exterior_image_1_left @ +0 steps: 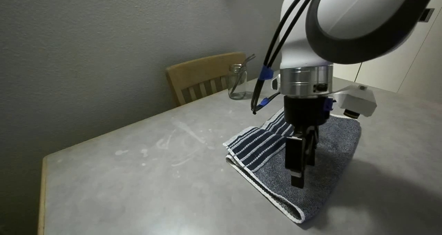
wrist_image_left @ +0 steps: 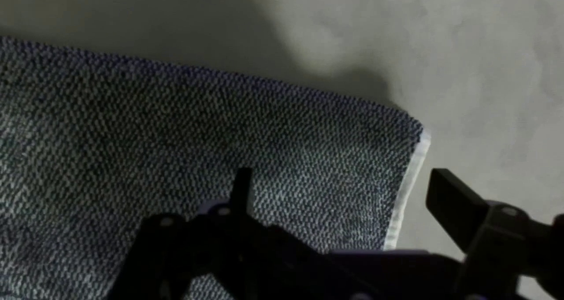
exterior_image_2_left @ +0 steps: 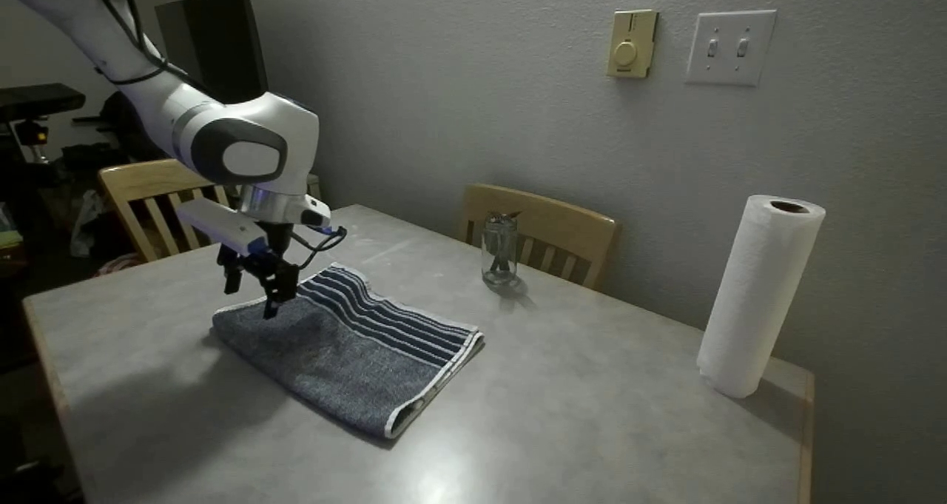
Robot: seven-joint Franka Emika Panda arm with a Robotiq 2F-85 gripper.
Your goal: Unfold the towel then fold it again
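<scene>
The dark grey-blue towel (exterior_image_1_left: 272, 183) lies folded on the table, with a striped band and white trim; it also shows in an exterior view (exterior_image_2_left: 348, 371). Its layers part slightly along one open edge. In the wrist view the towel (wrist_image_left: 132, 137) shows a corner with white trim. My gripper (wrist_image_left: 341, 181) is open and empty, pointing down above the towel's trimmed edge. One finger is over the cloth and one over bare table. The gripper also shows in both exterior views (exterior_image_1_left: 304, 173) (exterior_image_2_left: 251, 300), apart from the towel and hiding part of it.
A glass jar with straws or utensils (exterior_image_1_left: 237, 86) (exterior_image_2_left: 499, 256) stands near the table's wall-side edge. A white paper towel roll (exterior_image_2_left: 762, 297) stands at the table's far end. Wooden chairs (exterior_image_1_left: 203, 69) (exterior_image_2_left: 148, 182) are at the table (exterior_image_1_left: 138, 179). A wall runs behind.
</scene>
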